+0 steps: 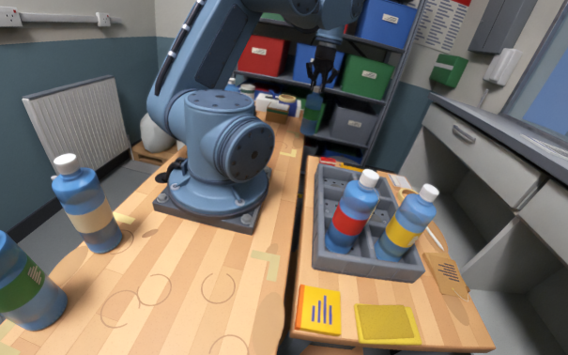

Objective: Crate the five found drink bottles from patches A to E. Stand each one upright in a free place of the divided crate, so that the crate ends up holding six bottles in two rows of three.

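Note:
A blue bottle with a green band (313, 114) hangs upright from my gripper (321, 84), whose fingers clasp its neck, high above the far end of the bench and behind the grey divided crate (365, 225). In the crate's near row stand a red-banded bottle (353, 212) and a yellow-banded bottle (407, 224), each in its own cell, leaning a little. On the main bench's near left a tan-banded bottle (85, 204) stands upright. A large green-banded bottle (8, 279) sits at the near left corner.
The crate's rear cells are empty. The arm's base (217, 164) fills the bench's middle. A yellow card (318, 310), a sponge (386, 324) and a tag (444, 272) lie near the crate. Shelves of bins (367, 70) stand behind.

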